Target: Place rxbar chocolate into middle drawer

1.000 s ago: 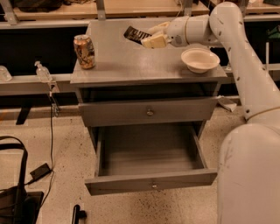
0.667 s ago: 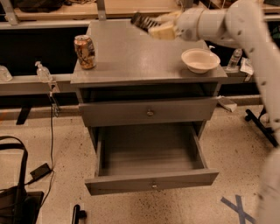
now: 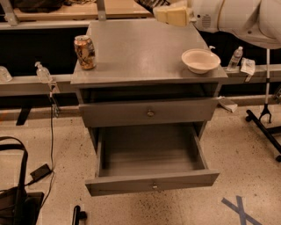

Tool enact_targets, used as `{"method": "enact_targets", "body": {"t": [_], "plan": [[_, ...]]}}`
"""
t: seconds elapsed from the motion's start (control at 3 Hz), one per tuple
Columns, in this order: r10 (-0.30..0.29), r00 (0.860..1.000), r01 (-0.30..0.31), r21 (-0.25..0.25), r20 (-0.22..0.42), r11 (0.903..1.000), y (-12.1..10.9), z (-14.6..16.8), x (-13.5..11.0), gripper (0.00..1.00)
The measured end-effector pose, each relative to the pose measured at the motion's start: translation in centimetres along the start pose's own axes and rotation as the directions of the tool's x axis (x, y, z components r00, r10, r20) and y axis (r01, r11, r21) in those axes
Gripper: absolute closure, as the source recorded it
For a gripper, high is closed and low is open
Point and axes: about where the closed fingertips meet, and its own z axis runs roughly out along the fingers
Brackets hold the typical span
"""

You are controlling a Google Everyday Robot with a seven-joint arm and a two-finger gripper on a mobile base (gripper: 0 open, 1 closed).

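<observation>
My jaws [image 3: 160, 13] have lifted to the counter's [image 3: 140, 52] 12 o'clock edge, clenched on the bar [image 3: 145, 4]. I should swing toward 6 o'clock, over the open middle drawer [image 3: 151, 181], lower well inside, then release.

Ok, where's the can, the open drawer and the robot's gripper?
can [image 3: 85, 52], camera view, middle of its side.
open drawer [image 3: 123, 185], camera view, its front panel.
gripper [image 3: 160, 13], camera view, pale tip at the top edge.
</observation>
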Motion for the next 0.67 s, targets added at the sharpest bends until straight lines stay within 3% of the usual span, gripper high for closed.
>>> {"method": "enact_targets", "body": {"t": [0.33,0.67], "plan": [[0.003,1.000,-0.003,-0.002,-0.003,1.0000,0.1,0.0,0.4,1.00],[0.059,0.998,-0.059,0.010,-0.021,0.9982,2.3,-0.7,4.2,1.00]]}}
